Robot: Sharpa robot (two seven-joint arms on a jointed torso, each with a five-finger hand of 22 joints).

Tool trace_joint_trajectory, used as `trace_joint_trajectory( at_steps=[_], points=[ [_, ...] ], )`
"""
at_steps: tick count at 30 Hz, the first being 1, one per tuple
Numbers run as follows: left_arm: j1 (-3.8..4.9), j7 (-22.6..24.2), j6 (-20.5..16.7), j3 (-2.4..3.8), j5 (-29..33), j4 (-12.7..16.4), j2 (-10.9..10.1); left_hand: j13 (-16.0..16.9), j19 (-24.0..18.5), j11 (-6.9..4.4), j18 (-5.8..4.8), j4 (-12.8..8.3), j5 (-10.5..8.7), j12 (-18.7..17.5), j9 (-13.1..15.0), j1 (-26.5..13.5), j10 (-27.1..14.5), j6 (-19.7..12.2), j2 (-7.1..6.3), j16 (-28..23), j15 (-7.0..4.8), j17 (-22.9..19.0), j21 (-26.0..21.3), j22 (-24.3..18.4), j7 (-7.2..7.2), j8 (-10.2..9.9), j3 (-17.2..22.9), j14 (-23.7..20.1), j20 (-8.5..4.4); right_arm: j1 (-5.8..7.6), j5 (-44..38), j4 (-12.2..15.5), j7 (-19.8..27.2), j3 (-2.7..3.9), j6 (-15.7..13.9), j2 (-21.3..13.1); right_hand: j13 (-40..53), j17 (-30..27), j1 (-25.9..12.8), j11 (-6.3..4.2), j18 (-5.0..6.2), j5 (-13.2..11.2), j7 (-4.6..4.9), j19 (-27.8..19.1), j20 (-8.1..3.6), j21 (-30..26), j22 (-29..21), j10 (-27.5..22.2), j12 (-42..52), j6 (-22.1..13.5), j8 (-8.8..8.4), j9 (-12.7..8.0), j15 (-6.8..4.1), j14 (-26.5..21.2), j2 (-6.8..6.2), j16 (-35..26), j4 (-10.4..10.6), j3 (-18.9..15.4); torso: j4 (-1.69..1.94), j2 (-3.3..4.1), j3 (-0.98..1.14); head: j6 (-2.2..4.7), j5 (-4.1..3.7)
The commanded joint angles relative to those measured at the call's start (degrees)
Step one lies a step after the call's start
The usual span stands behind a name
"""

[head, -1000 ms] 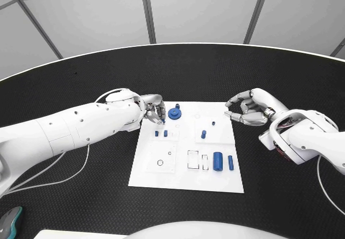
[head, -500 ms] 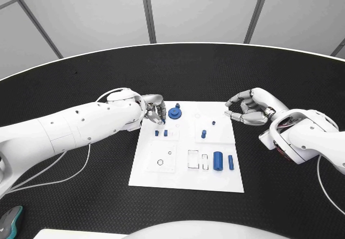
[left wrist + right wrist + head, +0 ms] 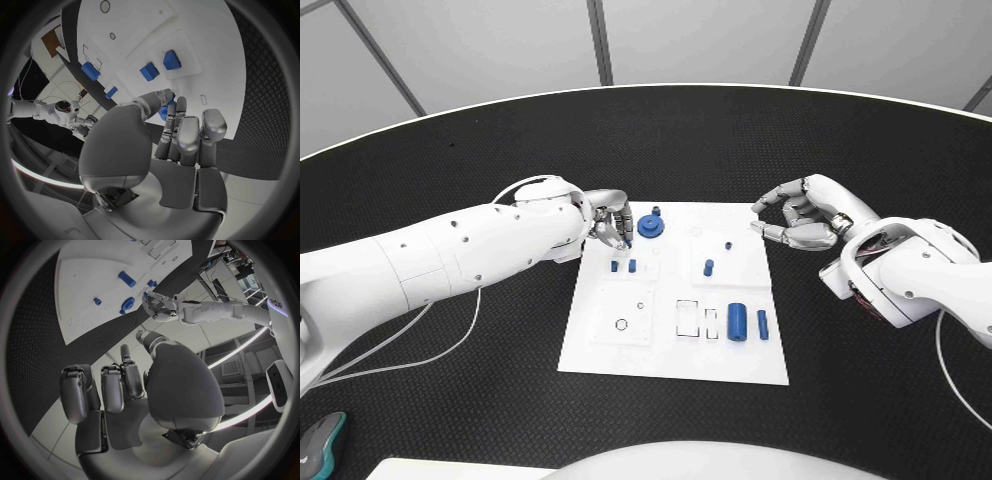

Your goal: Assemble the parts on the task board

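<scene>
Hovering over the far left corner of the task board (image 3: 589,355) is the left hand (image 3: 607,222), fingers bunched and pointing down, tips right by a round blue part (image 3: 651,232) with a small peg beside it. Can't tell if it's actually pinching anything, the wrist view has its own fingers (image 3: 181,131) blocking the spot.

Right hand (image 3: 798,218) sits off the board's far right edge, above the black table (image 3: 473,150), fingers curled in loosely with nothing in them.

On the board: two small blue parts (image 3: 623,267) just near the left hand, another small blue part (image 3: 708,268) mid-board, and two longer blue cylinders (image 3: 749,325) toward the right edge near the rectangular slots (image 3: 688,318). A white cable (image 3: 444,335) trails off the left arm over the table.
</scene>
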Motion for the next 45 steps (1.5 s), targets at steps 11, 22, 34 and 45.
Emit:
trace_joint_trajectory(
  at_steps=[11, 22, 34, 45],
  points=[
    [-0.01, -0.2, 0.4, -0.01, 0.0, -0.3, 0.1, 0.1, 0.1, -0.09, -0.74, 0.2, -0.18, -0.1, 0.1, -0.5, 0.4, 0.5, -0.02, 0.2, -0.31, -0.1, 0.0, -0.1, -0.13, -0.1, -0.2, 0.1, -0.15, 0.00, 0.0, 0.0, 0.0, 0.00, 0.0, 0.0, 6.0, 9.2, 0.5, -0.06, -0.86, 0.1, -0.18, 6.2, -0.37, 0.2, 15.1, 0.2, 0.2, 0.3, 0.21, -0.1, -0.34, 4.6, -0.10, -0.2, 0.1, 0.3, -0.04, 0.07, 0.00, 0.04, 0.04],
    [-0.04, -0.1, 0.6, -0.01, 0.0, -0.8, 0.5, 0.1, 0.0, -0.08, -0.73, 0.2, -0.18, -0.2, 0.1, -0.5, 0.4, 0.5, -0.03, 0.2, -0.31, -0.2, 0.0, -0.2, -0.12, -0.2, -0.2, 0.1, -0.16, 0.00, 0.0, 0.0, 0.0, 0.00, 0.0, 0.0, 6.0, 9.2, 0.5, -0.06, -0.86, 0.1, -0.18, 6.2, -0.37, 0.2, 15.1, 0.2, 0.2, 0.3, 0.21, -0.1, -0.34, 4.6, -0.10, -0.2, 0.1, 0.3, -0.03, 0.09, 0.02, -0.15, -0.09],
    [-0.08, 0.3, 0.5, -0.02, 0.0, -1.2, 0.9, 0.0, -0.2, 0.05, -0.67, 0.1, -0.17, -0.7, 0.0, -0.6, 0.2, 0.2, -0.07, 0.3, -0.24, -0.3, -0.2, -0.5, 0.04, -0.6, -0.3, 0.0, -0.15, 0.00, 0.0, 0.1, 0.0, 0.00, 0.0, -0.1, 6.0, 9.2, 0.5, -0.06, -0.86, 0.1, -0.18, 6.2, -0.37, 0.2, 15.1, 0.2, 0.2, 0.3, 0.21, -0.1, -0.34, 4.6, -0.10, -0.2, 0.1, 0.3, -0.04, 0.01, 0.05, -0.27, -0.15],
    [-0.10, 0.0, 1.3, -0.02, 0.0, -1.4, 0.9, -0.1, -0.6, 0.27, -0.61, 0.1, -0.14, -1.3, -0.2, -0.5, -0.2, -0.3, -0.13, 0.3, -0.07, -0.6, -0.3, -0.8, 0.25, -1.1, -0.3, 0.0, -0.06, 0.00, 0.0, 0.0, 0.0, 0.00, 0.0, -0.1, 6.0, 9.2, 0.5, -0.06, -0.86, 0.1, -0.18, 6.2, -0.37, 0.2, 15.1, 0.2, 0.2, 0.3, 0.21, -0.1, -0.34, 4.6, -0.10, -0.2, 0.1, 0.3, -0.03, 0.00, 0.03, -0.40, -0.28]
  ],
)
